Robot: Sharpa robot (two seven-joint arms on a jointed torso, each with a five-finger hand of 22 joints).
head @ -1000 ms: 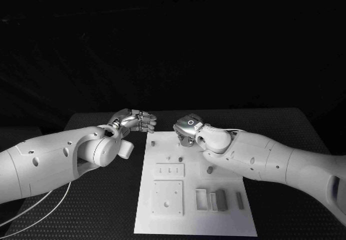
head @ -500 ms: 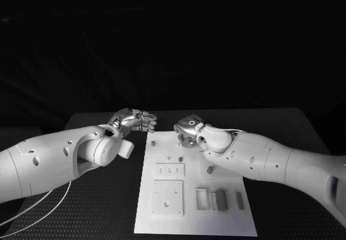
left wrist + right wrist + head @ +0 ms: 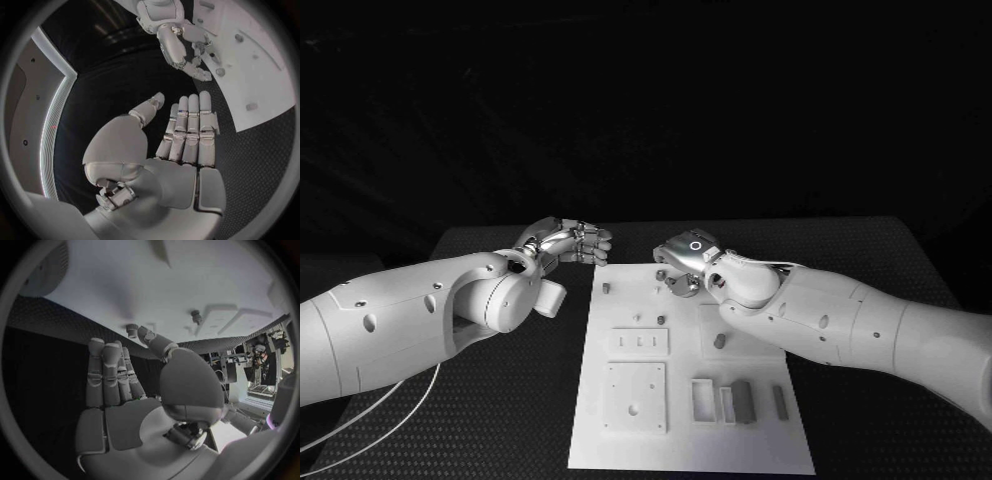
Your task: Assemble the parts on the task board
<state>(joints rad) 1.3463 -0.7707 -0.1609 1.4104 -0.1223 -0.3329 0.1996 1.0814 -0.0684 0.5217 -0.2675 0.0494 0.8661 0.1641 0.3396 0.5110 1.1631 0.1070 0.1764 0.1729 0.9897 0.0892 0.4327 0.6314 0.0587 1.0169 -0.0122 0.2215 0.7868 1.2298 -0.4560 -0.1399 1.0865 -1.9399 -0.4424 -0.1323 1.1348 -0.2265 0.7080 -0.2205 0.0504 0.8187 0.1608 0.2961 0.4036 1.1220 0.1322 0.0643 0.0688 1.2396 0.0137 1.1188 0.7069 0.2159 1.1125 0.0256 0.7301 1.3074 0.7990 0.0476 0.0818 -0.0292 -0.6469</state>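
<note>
Centrally on black bench (image 3: 877, 250) lies white task board (image 3: 682, 430), long side running away from robot. Left hand (image 3: 567, 242) beside board's far left corner, fingers (image 3: 190, 125) loosely curled, side by side, holding nothing. Right hand (image 3: 687, 262) over board's far end, fingers (image 3: 106, 372) extended, empty. Small grey parts (image 3: 720, 340) stand on board; one peg (image 3: 131, 330) just beyond right fingertips.

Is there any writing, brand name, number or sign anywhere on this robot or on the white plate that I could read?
Readable text: none in any view.
Small ring-shaped mark on the back of the silver right hand: a plain circle, not a letter or number that can be told.
White flat task board: holes, slots and small grey parts, no print visible.
Silver left hand: no markings visible.
</note>
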